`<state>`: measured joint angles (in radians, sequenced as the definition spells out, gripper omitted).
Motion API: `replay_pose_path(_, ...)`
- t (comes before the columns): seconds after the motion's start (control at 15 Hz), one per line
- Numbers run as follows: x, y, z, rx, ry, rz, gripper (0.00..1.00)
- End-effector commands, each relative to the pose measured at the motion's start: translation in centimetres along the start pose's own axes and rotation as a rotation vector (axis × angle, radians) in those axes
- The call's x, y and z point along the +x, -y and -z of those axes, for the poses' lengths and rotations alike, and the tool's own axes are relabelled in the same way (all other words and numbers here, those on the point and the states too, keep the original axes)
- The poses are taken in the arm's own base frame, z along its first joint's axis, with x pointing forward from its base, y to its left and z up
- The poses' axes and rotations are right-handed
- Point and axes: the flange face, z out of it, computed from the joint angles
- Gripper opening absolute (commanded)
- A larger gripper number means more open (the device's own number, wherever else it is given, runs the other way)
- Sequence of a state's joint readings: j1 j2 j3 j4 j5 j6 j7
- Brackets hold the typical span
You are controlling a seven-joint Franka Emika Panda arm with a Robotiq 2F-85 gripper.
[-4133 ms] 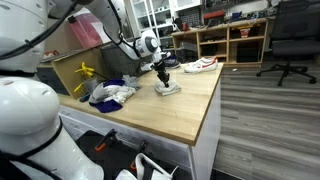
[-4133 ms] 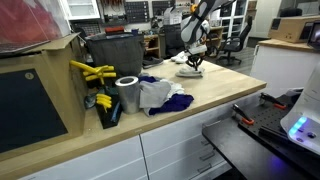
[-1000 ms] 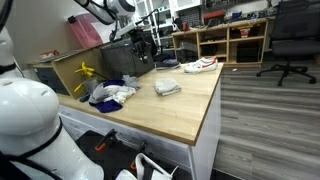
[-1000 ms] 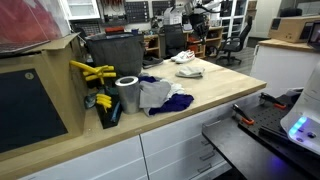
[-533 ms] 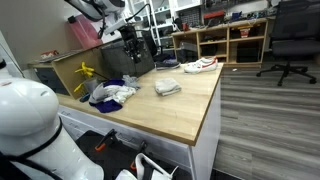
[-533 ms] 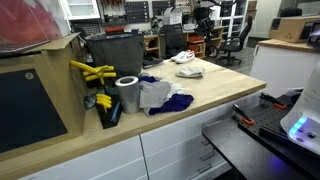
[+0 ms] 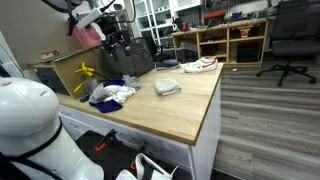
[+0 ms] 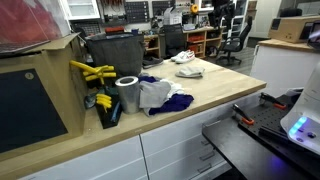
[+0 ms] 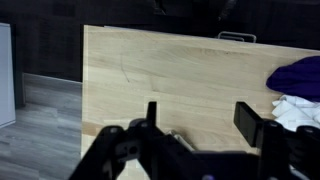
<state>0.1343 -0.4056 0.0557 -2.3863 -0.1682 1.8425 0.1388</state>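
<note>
Gripper (image 9: 200, 125) risen off folded cloth (image 7: 167, 88), now spread, empty, high near clothes pile (image 7: 110, 93); shoe (image 7: 200, 66) beyond.

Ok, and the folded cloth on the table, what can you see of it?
The folded cloth is small and pale grey-white. It looks like soft fabric, folded into a rough square and lying flat on the wooden table towards its far end. It lies apart from the cloth pile, with the white shoe just beyond it. Nothing touches it but the tabletop.
</note>
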Motion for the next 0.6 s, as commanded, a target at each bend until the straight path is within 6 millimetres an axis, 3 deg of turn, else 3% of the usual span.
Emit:
replay_pose_path(0.0, -2.7, -0.5, 1.9, 0.008, -0.063, -0.025, 1.00)
replay_pose_path(0.53, 1.6, -0.1, 5.9, 0.056, -0.089, -0.133, 1.00)
